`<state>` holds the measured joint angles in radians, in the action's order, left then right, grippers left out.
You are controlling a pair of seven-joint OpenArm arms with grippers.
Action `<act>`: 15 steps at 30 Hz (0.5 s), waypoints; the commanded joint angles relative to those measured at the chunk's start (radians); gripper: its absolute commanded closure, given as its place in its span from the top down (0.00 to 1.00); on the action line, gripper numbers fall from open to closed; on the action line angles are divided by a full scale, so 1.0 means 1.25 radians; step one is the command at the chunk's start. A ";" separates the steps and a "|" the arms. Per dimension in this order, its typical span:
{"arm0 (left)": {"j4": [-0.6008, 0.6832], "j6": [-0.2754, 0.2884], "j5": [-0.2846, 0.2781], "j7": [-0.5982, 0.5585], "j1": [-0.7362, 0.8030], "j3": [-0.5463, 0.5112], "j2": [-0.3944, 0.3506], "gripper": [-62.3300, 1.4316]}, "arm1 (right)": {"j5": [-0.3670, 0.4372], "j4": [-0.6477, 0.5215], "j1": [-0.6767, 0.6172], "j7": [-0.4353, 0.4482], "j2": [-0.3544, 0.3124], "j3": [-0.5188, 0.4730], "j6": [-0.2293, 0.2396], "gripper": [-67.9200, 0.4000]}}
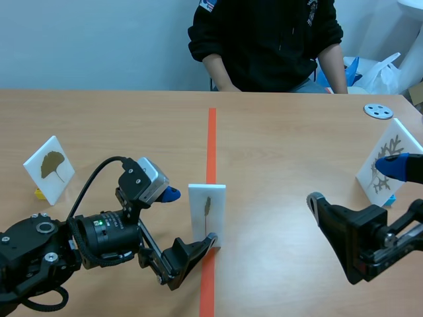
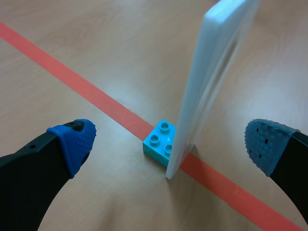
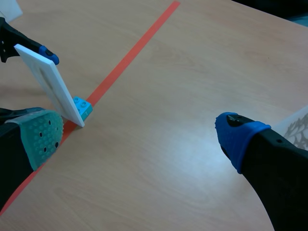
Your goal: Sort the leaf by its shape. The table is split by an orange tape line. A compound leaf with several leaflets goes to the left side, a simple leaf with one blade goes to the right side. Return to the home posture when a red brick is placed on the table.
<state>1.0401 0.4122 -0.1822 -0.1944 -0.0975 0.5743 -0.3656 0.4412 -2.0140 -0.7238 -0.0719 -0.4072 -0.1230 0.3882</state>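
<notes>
White card with a single-blade leaf stands on the orange tape line, unsorted; it likely belongs on the line's right. Left gripper straddles it wide open, gripping nothing; right gripper gapes empty.

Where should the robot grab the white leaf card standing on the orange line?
Pinch the white card across its two flat faces, somewhat above the teal brick at its foot. The card stands thin and edge-on to the left tool, whose open fingers sit one on each side. Coming in from that edge probably lets them close flat on it.
</notes>
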 commanded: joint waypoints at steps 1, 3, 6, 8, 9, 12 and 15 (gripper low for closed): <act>0.019 -0.001 -0.005 -0.024 -0.007 0.009 0.004 1.00 | 0.006 -0.006 0.007 0.015 -0.002 -0.011 -0.005 1.00; 0.017 -0.001 -0.005 -0.028 -0.007 0.016 0.004 1.00 | 0.006 -0.006 0.007 0.015 -0.002 -0.011 -0.005 1.00; 0.017 -0.001 -0.005 -0.035 -0.007 0.025 0.004 0.97 | 0.006 -0.006 0.007 0.015 -0.002 -0.011 -0.005 1.00; 0.017 -0.001 -0.005 -0.045 -0.007 0.026 0.006 0.88 | 0.006 -0.006 0.007 0.015 -0.002 -0.011 -0.005 1.00; 0.017 -0.001 -0.005 -0.046 -0.007 0.026 0.009 0.86 | 0.006 -0.006 0.007 0.015 -0.002 -0.011 -0.005 1.00; 0.017 -0.004 -0.006 -0.046 -0.007 0.027 0.020 0.79 | 0.006 -0.006 0.007 0.015 -0.002 -0.011 -0.005 1.00; 0.017 -0.004 -0.006 -0.045 -0.006 0.027 0.032 0.71 | 0.006 -0.006 0.007 0.015 -0.001 -0.011 -0.005 1.00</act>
<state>1.0340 0.4030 -0.1825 -0.2371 -0.1028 0.6083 -0.3401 0.4412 -2.0140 -0.7238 -0.0719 -0.4072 -0.1230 0.3847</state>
